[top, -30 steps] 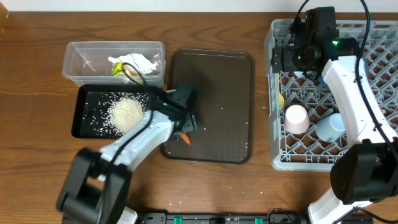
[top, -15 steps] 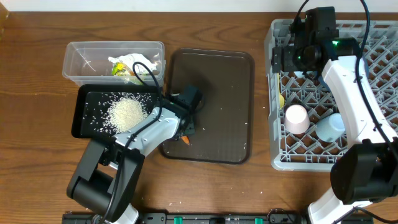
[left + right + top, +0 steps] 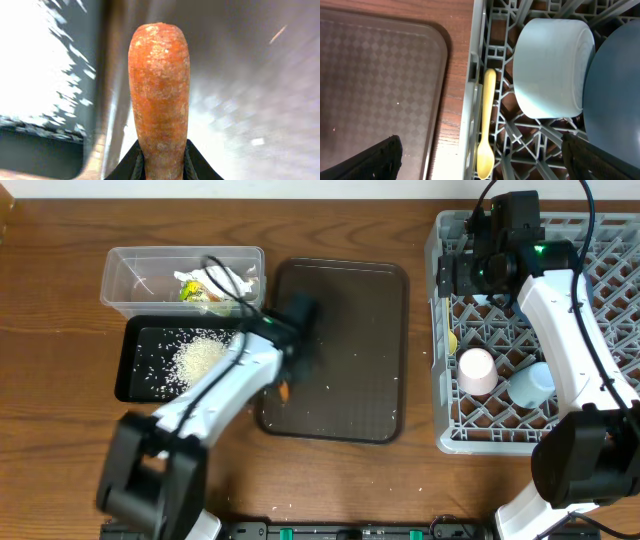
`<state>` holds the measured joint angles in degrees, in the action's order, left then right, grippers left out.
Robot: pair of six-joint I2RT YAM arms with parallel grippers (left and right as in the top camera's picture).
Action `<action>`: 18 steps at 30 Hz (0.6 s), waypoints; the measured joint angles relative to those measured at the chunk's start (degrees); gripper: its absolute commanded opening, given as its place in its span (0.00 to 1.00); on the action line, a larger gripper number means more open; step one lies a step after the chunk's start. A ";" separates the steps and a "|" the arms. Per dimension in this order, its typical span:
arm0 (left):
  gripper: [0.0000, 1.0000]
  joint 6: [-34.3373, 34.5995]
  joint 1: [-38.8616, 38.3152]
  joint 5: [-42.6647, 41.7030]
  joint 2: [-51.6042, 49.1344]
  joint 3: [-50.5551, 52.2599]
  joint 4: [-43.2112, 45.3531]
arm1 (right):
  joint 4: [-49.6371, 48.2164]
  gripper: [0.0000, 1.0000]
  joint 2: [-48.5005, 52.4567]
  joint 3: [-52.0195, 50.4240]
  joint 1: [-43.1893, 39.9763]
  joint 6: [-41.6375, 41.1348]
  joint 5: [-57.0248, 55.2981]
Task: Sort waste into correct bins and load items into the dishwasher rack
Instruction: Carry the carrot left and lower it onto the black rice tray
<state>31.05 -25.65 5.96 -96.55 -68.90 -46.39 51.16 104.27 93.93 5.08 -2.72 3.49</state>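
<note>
Carrot stick [image 3: 159, 95] clamped in left gripper [image 3: 161, 167] over left edge of the brown tray [image 3: 350, 350], just beside the black tray [image 3: 128, 380] with the rice [image 3: 203, 360]; right gripper [image 3: 482, 157] jaws wide, empty, over the rack [image 3: 441, 380] — keep the pinch firm, clear both lips, release low over the rice

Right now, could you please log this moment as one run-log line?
left gripper: shut on carrot stick | carrot stick: at left edge of brown tray, beside black tray | right gripper: open, empty, above dishwasher rack
</note>
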 measured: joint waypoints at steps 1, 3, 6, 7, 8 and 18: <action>0.06 0.00 1.31 -0.04 1.55 -1.03 -0.28 | 0.00 0.99 0.00 0.00 0.02 0.00 0.00; 0.06 0.31 4.59 0.02 4.70 -2.25 -1.40 | 0.04 0.99 0.00 0.00 0.02 0.00 -0.02; 0.06 1.68 10.36 0.07 7.32 -2.71 -3.32 | 0.17 0.99 0.00 0.00 0.02 0.00 0.00; 0.06 2.34 12.44 0.04 7.43 -2.69 -3.63 | 0.26 0.99 0.00 0.00 0.02 0.00 0.00; 0.06 3.08 14.47 0.07 7.34 -2.62 -3.56 | 0.26 0.99 0.00 0.00 0.02 0.00 0.00; 0.14 19.50 27.12 0.39 3.04 6.86 6.73 | 0.26 0.99 0.00 0.00 0.00 0.00 0.00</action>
<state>50.54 1.48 6.35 -93.51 -62.04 -39.66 51.42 104.27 93.93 5.08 -2.72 3.49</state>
